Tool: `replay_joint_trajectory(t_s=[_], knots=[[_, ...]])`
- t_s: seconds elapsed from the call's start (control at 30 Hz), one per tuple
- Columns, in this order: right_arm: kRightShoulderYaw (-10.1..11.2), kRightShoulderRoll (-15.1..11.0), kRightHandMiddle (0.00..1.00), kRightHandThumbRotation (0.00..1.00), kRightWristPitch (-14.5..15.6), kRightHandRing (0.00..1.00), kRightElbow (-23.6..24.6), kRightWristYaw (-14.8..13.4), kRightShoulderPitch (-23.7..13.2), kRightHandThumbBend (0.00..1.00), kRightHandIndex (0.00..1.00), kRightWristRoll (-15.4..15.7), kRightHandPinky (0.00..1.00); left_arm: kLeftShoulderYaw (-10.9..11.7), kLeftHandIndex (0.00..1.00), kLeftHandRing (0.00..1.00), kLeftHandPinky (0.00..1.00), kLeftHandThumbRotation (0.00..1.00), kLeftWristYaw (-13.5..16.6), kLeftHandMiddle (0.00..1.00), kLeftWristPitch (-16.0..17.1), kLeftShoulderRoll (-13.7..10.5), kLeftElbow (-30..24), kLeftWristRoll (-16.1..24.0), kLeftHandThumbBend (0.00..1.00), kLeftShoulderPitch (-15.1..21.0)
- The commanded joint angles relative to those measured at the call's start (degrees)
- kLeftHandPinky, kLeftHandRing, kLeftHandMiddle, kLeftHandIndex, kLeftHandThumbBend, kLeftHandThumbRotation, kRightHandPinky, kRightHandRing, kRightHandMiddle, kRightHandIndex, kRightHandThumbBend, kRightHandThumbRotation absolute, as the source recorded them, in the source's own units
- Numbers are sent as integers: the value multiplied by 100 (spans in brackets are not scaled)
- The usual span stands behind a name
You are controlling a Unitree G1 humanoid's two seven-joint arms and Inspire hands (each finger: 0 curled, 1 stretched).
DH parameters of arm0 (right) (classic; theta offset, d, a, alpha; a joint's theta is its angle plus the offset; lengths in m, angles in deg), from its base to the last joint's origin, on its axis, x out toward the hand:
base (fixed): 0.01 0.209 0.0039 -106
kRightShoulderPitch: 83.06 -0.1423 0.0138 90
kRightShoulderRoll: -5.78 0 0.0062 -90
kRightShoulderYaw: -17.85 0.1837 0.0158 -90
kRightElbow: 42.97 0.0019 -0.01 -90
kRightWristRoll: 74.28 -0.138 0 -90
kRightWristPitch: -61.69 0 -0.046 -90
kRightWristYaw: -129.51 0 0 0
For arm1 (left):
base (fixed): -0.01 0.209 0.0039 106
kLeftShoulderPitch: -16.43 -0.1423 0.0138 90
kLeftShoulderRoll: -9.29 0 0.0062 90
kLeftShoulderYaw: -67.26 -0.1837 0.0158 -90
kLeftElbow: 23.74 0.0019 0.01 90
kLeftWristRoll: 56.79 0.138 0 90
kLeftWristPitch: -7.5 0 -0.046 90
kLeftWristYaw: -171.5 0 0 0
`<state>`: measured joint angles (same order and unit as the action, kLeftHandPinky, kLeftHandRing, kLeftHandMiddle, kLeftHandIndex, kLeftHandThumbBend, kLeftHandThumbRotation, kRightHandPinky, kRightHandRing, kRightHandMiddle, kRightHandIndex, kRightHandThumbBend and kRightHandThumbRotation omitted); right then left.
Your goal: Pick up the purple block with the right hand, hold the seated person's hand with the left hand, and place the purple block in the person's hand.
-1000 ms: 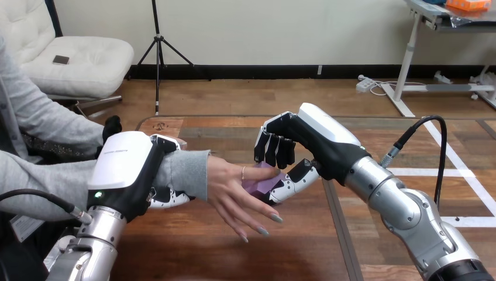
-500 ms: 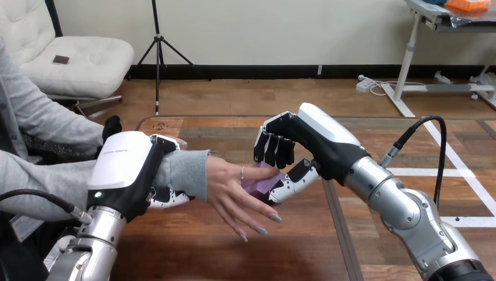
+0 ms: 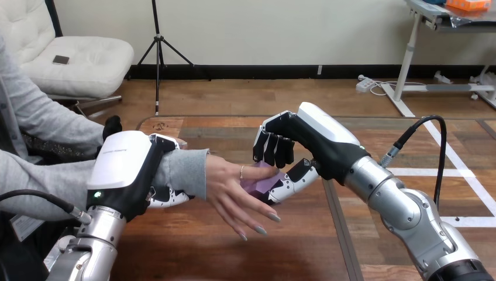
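The right hand (image 3: 313, 143) has its fingers (image 3: 272, 150) grasping the purple block (image 3: 258, 184) against the person's hand (image 3: 229, 186), while the left hand (image 3: 124, 171) clasps the wrist (image 3: 186, 173).

The wooden table (image 3: 193, 246) is made of long boards in mixed brown tones, with a rounded far-left corner. A dark seam (image 3: 336, 234) runs across the boards toward the near edge. White tape lines (image 3: 462, 181) lie stuck across its right part.
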<state>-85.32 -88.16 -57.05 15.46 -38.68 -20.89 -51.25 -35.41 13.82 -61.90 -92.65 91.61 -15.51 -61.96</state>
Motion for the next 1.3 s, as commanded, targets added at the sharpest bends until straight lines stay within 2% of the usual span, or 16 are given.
replay_joint_trajectory(t_s=[0.0,0.43,0.57,0.7,0.97,1.17,1.27], knots=[[-18,171,37,0,-214,33,194,-99,-464,90,39,-91,30,58,29,23,18,0,194,28,199,180,-368,-124,74,426],[15,205,37,0,-268,33,161,-66,-454,90,39,-218,30,67,29,23,18,0,164,28,174,191,-381,-161,74,413],[33,210,38,0,12,34,332,53,-409,91,40,-286,30,73,29,23,18,0,179,29,171,197,-396,-160,74,406],[46,202,40,0,130,36,420,106,-382,94,42,-330,32,74,30,23,18,0,195,29,203,190,-391,-158,74,407],[76,160,44,0,172,40,488,148,-329,99,46,-434,35,96,30,23,19,0,106,29,256,182,-396,-267,76,393],[92,106,49,5,245,45,533,251,-301,100,51,-535,40,108,33,25,20,0,-98,31,181,133,-524,-355,79,342],[82,57,53,12,283,50,559,281,-293,100,55,-524,44,97,37,29,23,3,-142,35,102,92,-606,-296,80,316]])
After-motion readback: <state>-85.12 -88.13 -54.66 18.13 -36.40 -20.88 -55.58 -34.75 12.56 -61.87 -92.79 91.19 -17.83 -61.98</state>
